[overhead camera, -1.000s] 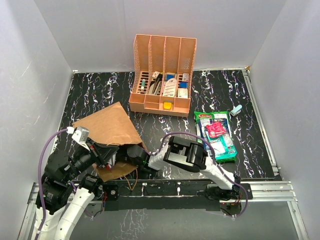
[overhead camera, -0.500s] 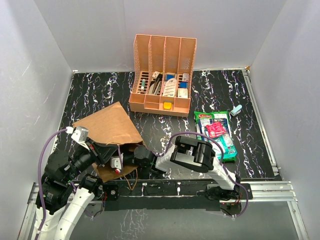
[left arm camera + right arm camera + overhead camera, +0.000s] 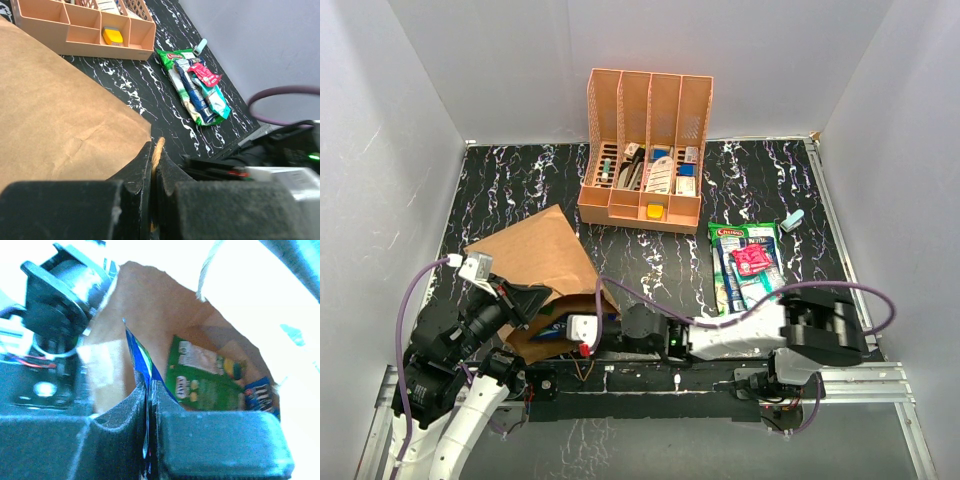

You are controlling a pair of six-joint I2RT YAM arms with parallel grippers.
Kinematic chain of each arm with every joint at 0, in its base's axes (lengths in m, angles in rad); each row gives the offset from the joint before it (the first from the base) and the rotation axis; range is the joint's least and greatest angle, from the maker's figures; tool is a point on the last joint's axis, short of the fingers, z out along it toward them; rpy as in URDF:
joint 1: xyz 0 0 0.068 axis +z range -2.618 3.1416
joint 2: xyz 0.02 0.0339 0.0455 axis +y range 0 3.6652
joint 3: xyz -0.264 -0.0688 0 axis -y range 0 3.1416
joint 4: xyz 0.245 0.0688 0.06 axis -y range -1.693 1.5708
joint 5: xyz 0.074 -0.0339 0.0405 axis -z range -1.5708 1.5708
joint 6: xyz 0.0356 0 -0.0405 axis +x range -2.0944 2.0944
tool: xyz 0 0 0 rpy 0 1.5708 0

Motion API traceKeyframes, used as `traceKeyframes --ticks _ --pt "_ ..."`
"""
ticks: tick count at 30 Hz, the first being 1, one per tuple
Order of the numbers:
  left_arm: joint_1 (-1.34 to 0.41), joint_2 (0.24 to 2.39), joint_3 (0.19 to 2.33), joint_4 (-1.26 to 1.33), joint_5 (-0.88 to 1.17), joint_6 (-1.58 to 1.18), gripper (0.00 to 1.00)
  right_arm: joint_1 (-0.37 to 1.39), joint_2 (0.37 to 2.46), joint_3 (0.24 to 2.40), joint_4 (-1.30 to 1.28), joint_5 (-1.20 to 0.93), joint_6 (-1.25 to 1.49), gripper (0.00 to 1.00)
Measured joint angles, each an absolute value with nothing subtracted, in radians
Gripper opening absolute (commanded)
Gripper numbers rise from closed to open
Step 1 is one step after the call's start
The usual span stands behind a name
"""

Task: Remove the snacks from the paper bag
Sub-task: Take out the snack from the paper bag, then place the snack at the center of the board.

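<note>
The brown paper bag [image 3: 535, 255] lies on its side at the front left, its mouth facing the front. My left gripper [image 3: 535, 300] is shut on the bag's twisted cord handle [image 3: 158, 147], with the bag's flat side [image 3: 60, 115] beside it. My right gripper [image 3: 568, 335] is at the bag's mouth, shut on the edge of a blue packet [image 3: 140, 357]. Inside the bag [image 3: 155, 315] lie a green packet [image 3: 210, 375] and another blue packet [image 3: 259, 392]. A pile of green, red and teal snacks [image 3: 750, 265] lies on the table at the right and also shows in the left wrist view [image 3: 197, 90].
The orange four-compartment organiser [image 3: 645, 150] with stationery stands at the back centre. A small light-blue item [image 3: 792, 220] lies beyond the snack pile. The right arm stretches along the front, above the metal rail [image 3: 670, 382]. White walls close in three sides.
The right arm has risen and stretched out, its elbow swinging to the right. Its gripper has drawn toward the front edge at the bag's mouth. The left gripper has kept its place.
</note>
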State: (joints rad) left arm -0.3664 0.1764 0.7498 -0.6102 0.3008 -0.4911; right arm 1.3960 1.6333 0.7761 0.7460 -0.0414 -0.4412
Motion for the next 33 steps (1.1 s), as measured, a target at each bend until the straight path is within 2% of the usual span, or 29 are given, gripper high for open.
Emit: traceKeyframes --ticks 10,15,18,21,25,33 --pt "-0.363 0.176 0.75 -0.615 0.248 -0.509 0.0 1.444 1.132 0.768 0.167 0.099 0.097 0.07" --pt "-0.362 0.177 0.75 -0.616 0.241 -0.516 0.0 1.444 0.862 0.715 -0.023 0.266 0.332 0.07" --pt "-0.362 0.177 0.75 -0.616 0.24 -0.517 0.0 1.443 0.772 0.67 -0.081 0.377 0.445 0.07" --pt "-0.362 0.179 0.75 -0.616 0.239 -0.517 0.0 1.439 0.766 0.651 -0.131 0.48 0.527 0.07" --pt "-0.362 0.188 0.75 -0.616 0.239 -0.517 0.0 1.406 0.873 0.659 -0.202 0.572 0.616 0.07" --pt "-0.362 0.19 0.75 -0.619 0.24 -0.517 0.0 1.037 1.068 0.673 -0.26 0.347 0.675 0.07"
